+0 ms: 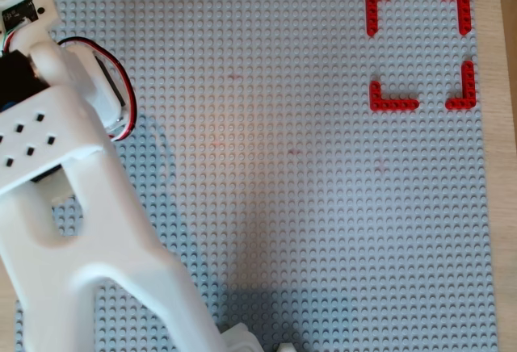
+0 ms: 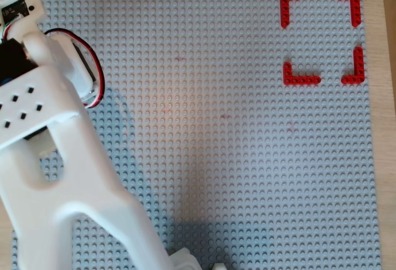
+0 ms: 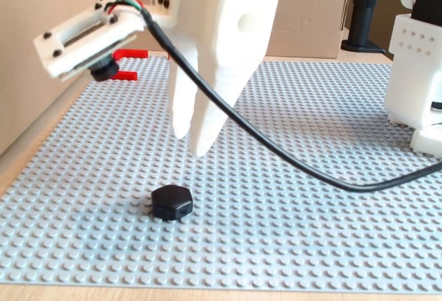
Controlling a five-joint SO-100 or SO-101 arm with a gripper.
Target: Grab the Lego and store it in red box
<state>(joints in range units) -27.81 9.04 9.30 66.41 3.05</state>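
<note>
The Lego (image 3: pixel 171 201), a small glossy black hexagonal piece, lies on the grey baseplate near the front in the fixed view. My gripper (image 3: pixel 190 142) hangs point-down just above and slightly behind it, not touching it. Its white fingers (image 3: pixel 181 118) stand close together and hold nothing. In both overhead views the arm (image 1: pixel 73 231) (image 2: pixel 55 177) covers the Lego and the fingertips. The red box (image 1: pixel 380 1) (image 2: pixel 291 0), four red L-shaped corners, sits at the baseplate's top right and holds nothing. In the fixed view two of its red pieces (image 3: pixel 131 54) show far back left.
The grey studded baseplate (image 1: pixel 307 207) (image 3: pixel 311 246) covers the table. A black cable (image 3: pixel 276 152) sags from the wrist camera (image 3: pixel 86 39) across the plate. The white robot base (image 3: pixel 418 73) stands at the right. Cardboard boxes (image 3: pixel 311 11) stand behind.
</note>
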